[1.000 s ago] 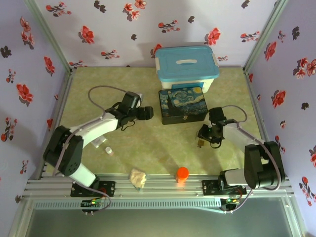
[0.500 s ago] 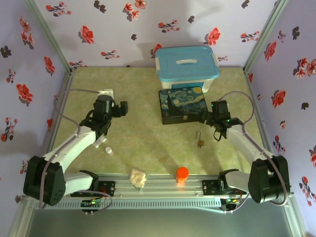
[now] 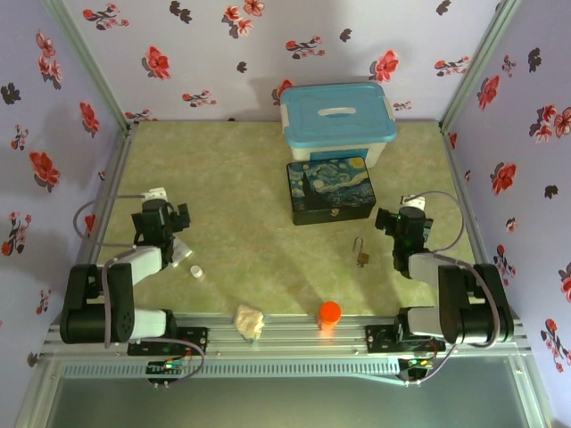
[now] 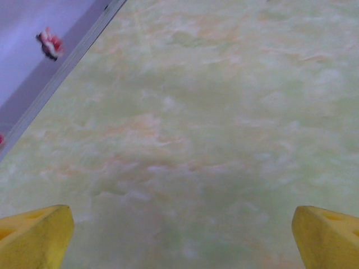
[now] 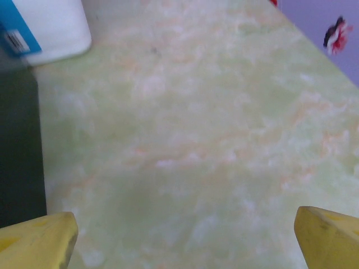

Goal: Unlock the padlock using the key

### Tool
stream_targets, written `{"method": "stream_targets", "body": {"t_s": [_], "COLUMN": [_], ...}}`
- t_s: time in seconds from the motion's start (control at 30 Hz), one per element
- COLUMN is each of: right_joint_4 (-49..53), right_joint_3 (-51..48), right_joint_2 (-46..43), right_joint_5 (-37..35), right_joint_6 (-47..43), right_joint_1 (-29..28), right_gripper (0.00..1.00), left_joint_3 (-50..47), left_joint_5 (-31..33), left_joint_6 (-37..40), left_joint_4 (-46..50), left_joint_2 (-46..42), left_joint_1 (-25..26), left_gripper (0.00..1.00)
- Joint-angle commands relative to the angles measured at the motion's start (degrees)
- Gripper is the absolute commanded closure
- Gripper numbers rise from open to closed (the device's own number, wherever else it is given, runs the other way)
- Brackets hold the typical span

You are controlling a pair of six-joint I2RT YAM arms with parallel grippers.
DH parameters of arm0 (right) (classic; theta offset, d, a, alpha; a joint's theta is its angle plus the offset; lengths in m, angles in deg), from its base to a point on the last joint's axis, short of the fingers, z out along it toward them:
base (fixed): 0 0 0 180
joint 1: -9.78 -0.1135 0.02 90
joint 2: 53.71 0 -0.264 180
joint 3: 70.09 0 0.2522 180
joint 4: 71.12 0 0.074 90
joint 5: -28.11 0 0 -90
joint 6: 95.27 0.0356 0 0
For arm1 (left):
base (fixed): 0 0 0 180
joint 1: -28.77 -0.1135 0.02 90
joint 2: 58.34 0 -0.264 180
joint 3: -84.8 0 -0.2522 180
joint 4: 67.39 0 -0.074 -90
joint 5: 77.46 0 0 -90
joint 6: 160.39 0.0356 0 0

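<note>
Lying loose on the table point(image 3: 250, 178): padlock point(image 3: 361, 253), near the starry-night box point(image 3: 330, 189), apart from both grippers. left gripper point(image 4: 180, 238), right gripper point(image 5: 182, 238): jaws spread wide, empty. Blue-lidded tub point(image 5: 56, 31): sticker point(image 5: 17, 40) blurred, unreadable. Orange cylinder point(image 3: 329, 312): at front rail.

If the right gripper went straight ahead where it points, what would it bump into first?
Probably nothing soon. The right gripper is open and points across bare table. The bin and the dark box sit off to its left, the wall to its right. How low it aims is unclear.
</note>
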State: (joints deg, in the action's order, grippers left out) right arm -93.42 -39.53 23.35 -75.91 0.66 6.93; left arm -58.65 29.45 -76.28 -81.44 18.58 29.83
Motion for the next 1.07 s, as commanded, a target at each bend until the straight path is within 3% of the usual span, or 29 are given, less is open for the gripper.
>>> {"method": "stream_targets", "body": {"t_s": [0.0, 0.1, 0.2, 0.33, 0.4, 0.5, 1.03], "right_joint_4": [-18.88, -23.24, -27.41, -16.16, -15.77, -16.0, -15.78], "right_joint_3": [-0.15, -0.54, 0.13, 4.84, 4.68, 4.74, 4.81], "right_joint_2": [5.44, 9.58, 13.55, 12.5, 12.12, 12.29, 12.22], "right_joint_5": [3.31, 1.26, -1.77, -3.42, -3.37, -3.46, -1.7], "right_joint_6": [-2.42, -1.61, -0.85, 0.21, 0.23, 0.13, -0.37], "right_joint_1": [0.48, 0.48, 0.48, 0.64, 0.65, 0.66, 0.74], "right_gripper": [0.01, 0.01, 0.01, 0.01, 0.01, 0.01, 0.01], "left_joint_3": [-0.74, -2.55, -6.64, -6.0, -2.63, -0.96, -1.07], "left_joint_5": [-4.25, -4.31, -3.65, -6.32, -6.71, -6.4, -4.29], "left_joint_6": [-1.75, -1.15, -0.04, 1.65, 2.21, 2.61, 3.25], "left_joint_4": [-10.39, -13.73, -26.09, -32.71, -26.19, -24.15, -24.86], "left_joint_2": [-0.66, -1.19, 2.45, 12.22, 10.63, 11.27, 11.66], "left_joint_1": [-1.06, -1.48, -2.24, -2.16, -1.42, -1.16, -0.35], "left_gripper": [0.0, 0.0, 0.0, 0.0, 0.0, 0.0, 0.0]}}
